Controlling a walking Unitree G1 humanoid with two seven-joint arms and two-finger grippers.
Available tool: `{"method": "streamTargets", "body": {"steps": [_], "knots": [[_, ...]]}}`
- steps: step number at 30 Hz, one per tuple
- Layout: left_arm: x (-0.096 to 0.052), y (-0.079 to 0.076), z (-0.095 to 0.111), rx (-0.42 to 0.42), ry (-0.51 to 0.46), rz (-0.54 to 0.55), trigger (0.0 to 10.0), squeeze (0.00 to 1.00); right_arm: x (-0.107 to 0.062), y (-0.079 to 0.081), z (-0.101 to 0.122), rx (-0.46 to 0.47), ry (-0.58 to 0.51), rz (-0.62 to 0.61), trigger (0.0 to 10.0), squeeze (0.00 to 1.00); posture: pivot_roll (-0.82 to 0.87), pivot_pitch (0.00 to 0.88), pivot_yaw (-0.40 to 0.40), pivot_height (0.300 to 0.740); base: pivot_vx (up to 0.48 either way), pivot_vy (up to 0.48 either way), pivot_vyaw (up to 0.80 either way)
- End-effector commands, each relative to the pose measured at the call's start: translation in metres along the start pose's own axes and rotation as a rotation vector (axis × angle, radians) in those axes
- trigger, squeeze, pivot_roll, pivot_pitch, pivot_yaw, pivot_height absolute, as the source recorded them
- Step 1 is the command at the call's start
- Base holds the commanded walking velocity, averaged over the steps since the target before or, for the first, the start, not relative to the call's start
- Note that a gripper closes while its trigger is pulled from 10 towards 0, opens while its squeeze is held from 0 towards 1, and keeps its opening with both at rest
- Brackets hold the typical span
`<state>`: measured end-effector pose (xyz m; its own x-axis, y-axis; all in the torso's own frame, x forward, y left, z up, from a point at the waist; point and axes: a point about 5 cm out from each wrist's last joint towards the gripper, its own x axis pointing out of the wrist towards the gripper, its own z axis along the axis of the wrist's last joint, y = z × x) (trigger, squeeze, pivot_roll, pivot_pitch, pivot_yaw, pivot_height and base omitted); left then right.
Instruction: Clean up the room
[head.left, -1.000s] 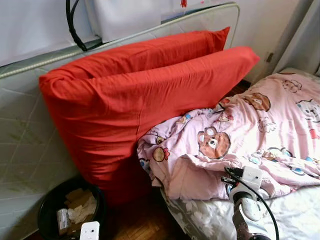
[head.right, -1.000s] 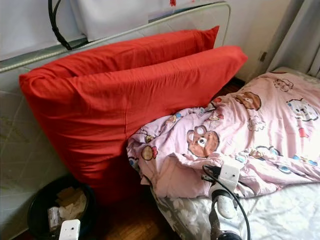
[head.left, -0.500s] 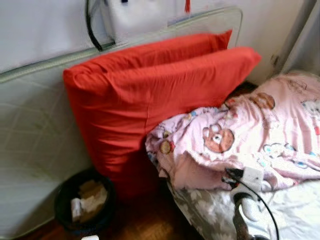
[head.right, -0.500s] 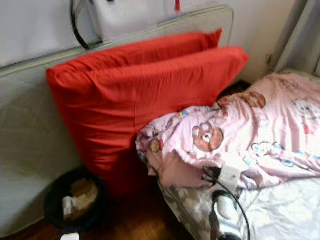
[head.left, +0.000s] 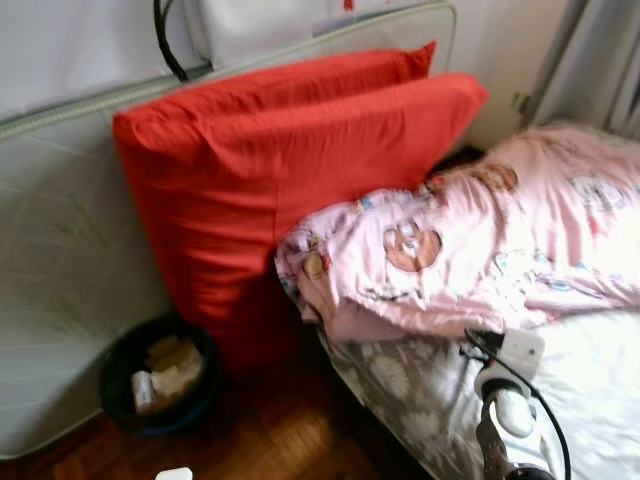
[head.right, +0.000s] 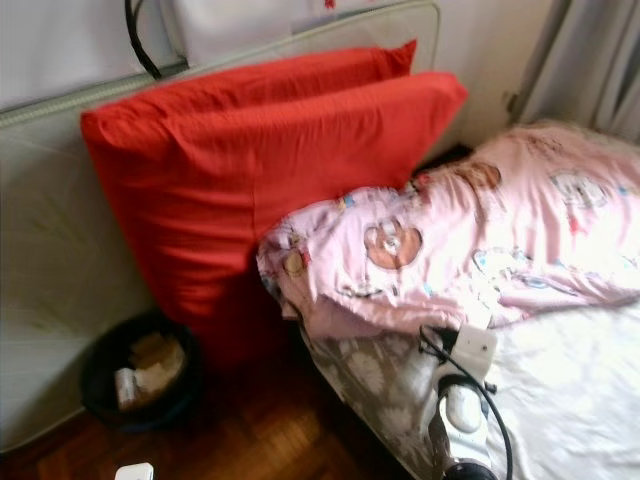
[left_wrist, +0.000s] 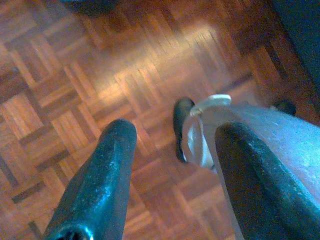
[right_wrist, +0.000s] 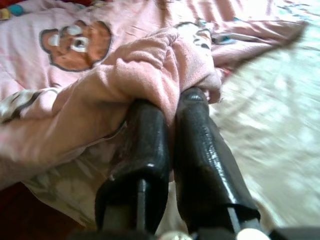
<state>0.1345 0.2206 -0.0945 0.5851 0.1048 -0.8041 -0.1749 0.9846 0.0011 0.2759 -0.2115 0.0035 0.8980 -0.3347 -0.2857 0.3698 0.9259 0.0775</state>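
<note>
A pink cartoon-print blanket (head.left: 480, 240) lies rumpled across the bed. My right gripper (right_wrist: 172, 102) is shut on a fold of its pink edge, near the bed's front corner; its wrist (head.left: 512, 352) shows in the left eye view. Two big red pillows (head.left: 280, 170) stand on end against a leaning mattress, touching the blanket's left side. My left gripper (left_wrist: 175, 135) hangs open over the wooden parquet floor (left_wrist: 75, 75) with nothing between its fingers.
A black waste bin (head.left: 160, 375) holding paper scraps stands on the floor at the foot of the pillows. A pale mattress (head.left: 60, 250) leans on the wall at left. The patterned grey bed sheet (head.left: 590, 390) is bare at right, and a curtain (head.left: 600, 60) hangs behind.
The whole picture has shifted and blurred, so the camera moved; more floor and bare sheet show now. My right gripper stays at the blanket's edge.
</note>
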Motion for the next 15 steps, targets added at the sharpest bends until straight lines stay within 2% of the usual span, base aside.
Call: {"method": "streamTargets", "body": {"steps": [1, 4, 15], "knots": [[-0.0022, 0.0071, -0.0041, 0.008, 0.013, 0.012, 10.0, 0.00, 0.0005, -0.0012, 0.0024, -0.001, -0.017, -0.014, 10.0, 0.00, -0.03, 0.067, 0.026, 0.740, -0.262, 0.000, 0.00], [-0.0028, 0.0090, -0.0052, 0.011, 0.016, 0.014, 10.0, 0.00, 0.0014, -0.0058, 0.0040, -0.004, -0.024, -0.035, 10.0, 0.00, -0.03, 0.060, 0.030, 0.740, -0.256, 0.000, 0.00], [-0.0027, 0.0082, -0.0046, 0.018, 0.011, 0.009, 10.0, 0.00, 0.0001, -0.0033, 0.0034, -0.001, -0.031, -0.038, 10.0, 0.00, -0.03, 0.054, 0.035, 0.740, -0.259, 0.000, 0.00]]}}
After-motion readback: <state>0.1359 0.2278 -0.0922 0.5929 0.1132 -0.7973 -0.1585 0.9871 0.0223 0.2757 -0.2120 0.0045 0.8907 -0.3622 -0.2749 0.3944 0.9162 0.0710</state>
